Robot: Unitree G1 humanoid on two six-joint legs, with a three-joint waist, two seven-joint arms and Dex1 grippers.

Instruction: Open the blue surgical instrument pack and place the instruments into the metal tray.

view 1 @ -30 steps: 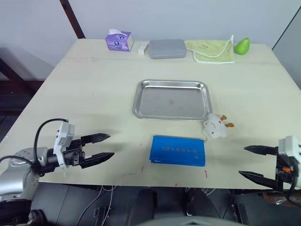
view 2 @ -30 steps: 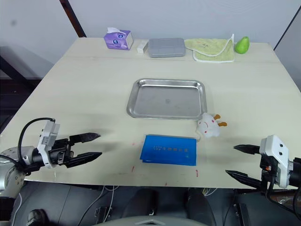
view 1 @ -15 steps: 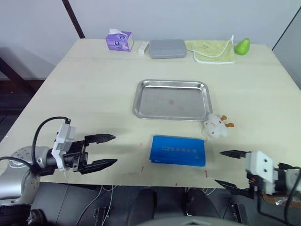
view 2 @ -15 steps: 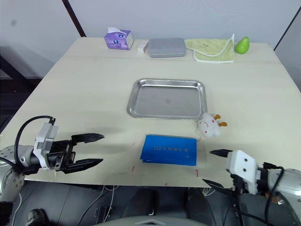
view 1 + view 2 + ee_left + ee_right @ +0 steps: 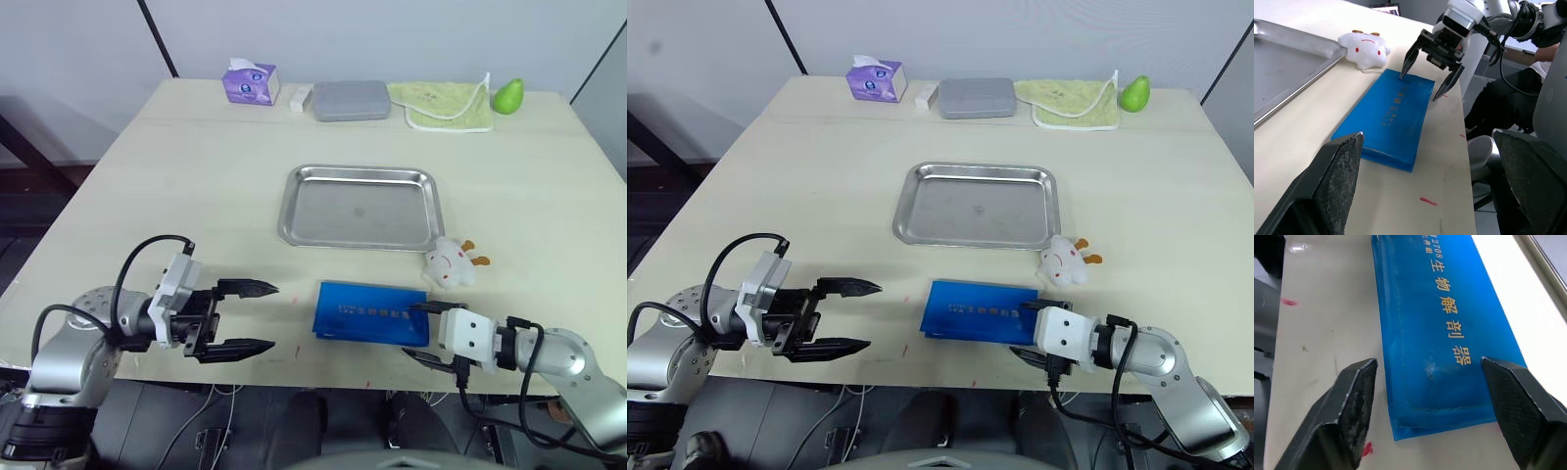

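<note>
Blue surgical instrument pack (image 5: 371, 313) lies shut and flat on the worktop (image 5: 196, 186), near its front edge, just in front of the metal tray (image 5: 359, 207), which holds nothing. Right gripper (image 5: 419, 333) spread wide, straddling the pack's right end, holding nothing; left gripper (image 5: 257, 317) also spread, near the pack's left end w/o touching. Best to pin one end and lift the flap w/ the other, not drag the whole pouch. Instruments hidden inside; flap or fastening hard to make out
</note>
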